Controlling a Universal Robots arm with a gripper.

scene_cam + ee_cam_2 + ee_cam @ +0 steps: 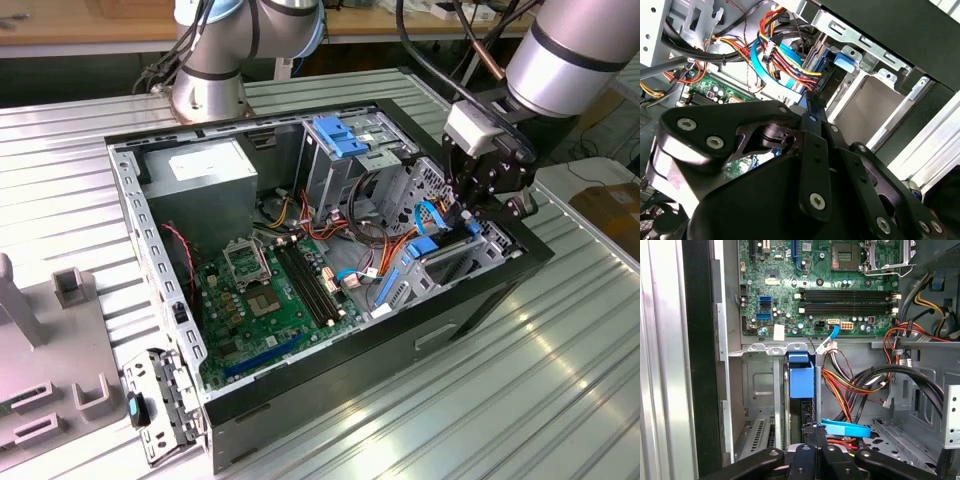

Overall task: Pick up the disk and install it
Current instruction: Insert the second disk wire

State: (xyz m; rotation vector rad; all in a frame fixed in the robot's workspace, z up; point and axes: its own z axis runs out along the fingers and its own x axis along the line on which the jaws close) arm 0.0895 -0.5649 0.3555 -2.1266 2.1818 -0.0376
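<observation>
The disk point(802, 412) stands on edge inside the drive bay of the open computer case point(470, 310), its dark body between the bay's metal walls. One blue end tab point(801, 376) sticks out toward the motherboard; in the second wrist view the blue tab point(845, 59) sits at the bay's mouth. In the exterior view the disk's blue rail point(424, 246) shows at the bay on the right. My gripper point(816, 429) is shut, fingers pressed together with nothing between them, and their tips rest at the disk's near end. In the exterior view the gripper point(468, 218) hangs just above the bay.
A flat blue data cable point(846, 429) and bundles of red, yellow and orange wires point(850, 385) lie right beside the fingers. The green motherboard point(275, 290) covers part of the case floor. A grey power-supply box point(205, 170) sits in the far corner, a blue-handled drive cage point(345, 140) behind.
</observation>
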